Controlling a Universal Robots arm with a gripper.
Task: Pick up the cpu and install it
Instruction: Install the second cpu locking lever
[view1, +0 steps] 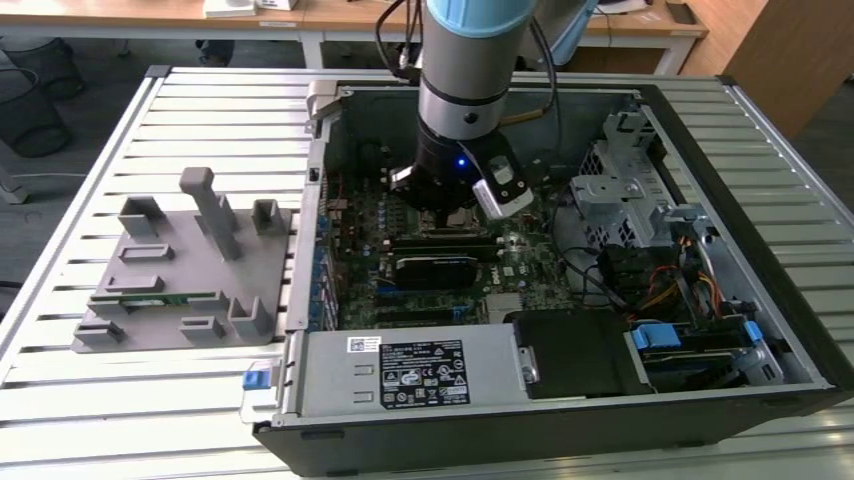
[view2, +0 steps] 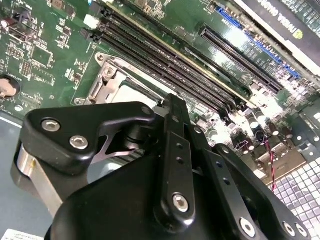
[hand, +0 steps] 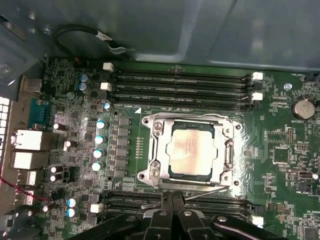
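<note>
The cpu (hand: 192, 149), a flat square chip with a silvery top, lies inside the metal-framed socket (hand: 155, 150) on the green motherboard (hand: 280, 165). In the second wrist view a strip of the cpu (view2: 134, 95) shows just past the black fingers (view2: 172, 112). My gripper (hand: 171, 196) hovers right beside the socket's edge, its fingers pressed together with nothing between them. In the exterior view the arm reaches down into the open computer case (view1: 334, 110), with the gripper (view1: 447, 208) low over the board.
Rows of black memory slots (hand: 185, 85) run along both sides of the socket. A grey fixture (view1: 187, 270) holding a green memory stick (view1: 154, 298) sits at the exterior view's left. A power supply (view1: 400, 370), drive cage (view1: 621, 180) and cables (view1: 667, 290) crowd the case.
</note>
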